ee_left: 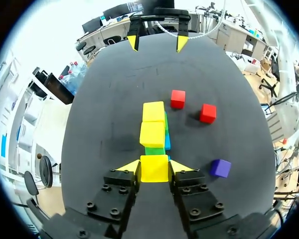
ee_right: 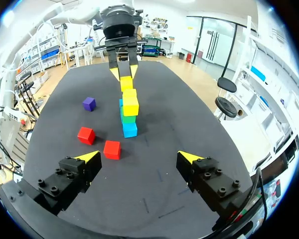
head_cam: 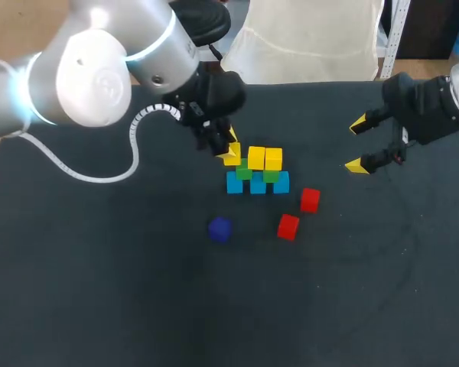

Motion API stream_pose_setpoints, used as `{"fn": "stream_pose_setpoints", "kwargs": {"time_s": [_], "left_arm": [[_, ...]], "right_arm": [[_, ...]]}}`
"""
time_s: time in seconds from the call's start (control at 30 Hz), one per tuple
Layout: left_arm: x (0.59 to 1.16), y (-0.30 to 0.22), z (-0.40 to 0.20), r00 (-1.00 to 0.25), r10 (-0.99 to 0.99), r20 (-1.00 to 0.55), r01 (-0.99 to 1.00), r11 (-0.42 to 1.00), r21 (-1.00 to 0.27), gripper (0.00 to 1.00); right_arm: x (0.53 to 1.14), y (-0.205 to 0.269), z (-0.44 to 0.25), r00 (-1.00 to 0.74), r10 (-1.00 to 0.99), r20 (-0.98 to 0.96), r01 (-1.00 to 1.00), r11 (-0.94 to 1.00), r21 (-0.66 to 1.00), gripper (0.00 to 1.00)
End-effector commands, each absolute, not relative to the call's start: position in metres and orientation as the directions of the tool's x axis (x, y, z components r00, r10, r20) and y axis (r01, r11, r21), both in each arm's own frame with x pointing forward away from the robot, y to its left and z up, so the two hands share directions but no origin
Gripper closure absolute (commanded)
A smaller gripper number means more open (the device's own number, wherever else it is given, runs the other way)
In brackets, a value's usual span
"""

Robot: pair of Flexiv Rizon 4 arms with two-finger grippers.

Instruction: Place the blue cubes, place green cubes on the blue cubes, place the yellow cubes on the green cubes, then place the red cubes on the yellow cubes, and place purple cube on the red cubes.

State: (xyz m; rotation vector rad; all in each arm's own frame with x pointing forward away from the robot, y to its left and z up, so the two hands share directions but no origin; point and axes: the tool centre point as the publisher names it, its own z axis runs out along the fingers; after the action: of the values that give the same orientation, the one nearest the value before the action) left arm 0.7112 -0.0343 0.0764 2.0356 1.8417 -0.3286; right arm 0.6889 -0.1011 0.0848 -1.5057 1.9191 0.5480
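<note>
Three blue cubes (head_cam: 258, 184) sit in a row near the middle of the counter (head_cam: 99, 290). Green cubes (head_cam: 245, 173) lie on top of them, and two yellow cubes (head_cam: 265, 158) rest side by side on the green layer. On your left arm (head_cam: 92, 76), the left jaws pinch a third yellow cube (ee_left: 154, 168), with the yellow fingertips (ee_left: 131, 166) pressed against two opposite faces of it. In the head view that cube is at the left end of the yellow layer, just beside its neighbour. You cannot tell whether it already rests on the green beneath. Two red cubes (head_cam: 310, 199) lie on the counter to the right of the blue cubes and on the robot's side of them, near each other but not touching. The purple cube (head_cam: 219, 229) lies alone on the counter, left of the red ones. On your right arm (head_cam: 432, 107), the right jaws are spread wide with nothing between them and hang off to the right, well apart from every cube.
</note>
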Motion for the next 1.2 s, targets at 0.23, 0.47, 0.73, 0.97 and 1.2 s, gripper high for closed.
{"fn": "stream_pose_setpoints", "kwargs": {"time_s": [0.23,0.47,0.73,0.97,1.2], "left_arm": [[0.717,-0.042,0.071,0.130,0.902,-0.413,0.990,-0.094,0.106,1.00],[0.718,-0.046,0.069,0.139,0.901,-0.410,0.989,-0.107,0.101,1.00],[0.720,-0.047,0.069,0.142,0.902,-0.407,0.989,-0.109,0.102,1.00],[0.721,-0.047,0.069,0.146,0.903,-0.405,0.988,-0.114,0.101,1.00],[0.721,-0.047,0.068,0.146,0.905,-0.400,0.989,-0.119,0.092,0.92]], "right_arm": [[0.690,-0.101,0.084,-0.147,-0.700,-0.699,-0.964,0.258,-0.056,0.00],[0.690,-0.101,0.084,-0.147,-0.700,-0.699,-0.964,0.258,-0.056,0.00],[0.690,-0.101,0.084,-0.147,-0.700,-0.699,-0.964,0.258,-0.056,0.00],[0.690,-0.101,0.084,-0.147,-0.700,-0.699,-0.964,0.258,-0.056,0.00],[0.690,-0.101,0.084,-0.147,-0.700,-0.699,-0.964,0.258,-0.056,0.00]]}}
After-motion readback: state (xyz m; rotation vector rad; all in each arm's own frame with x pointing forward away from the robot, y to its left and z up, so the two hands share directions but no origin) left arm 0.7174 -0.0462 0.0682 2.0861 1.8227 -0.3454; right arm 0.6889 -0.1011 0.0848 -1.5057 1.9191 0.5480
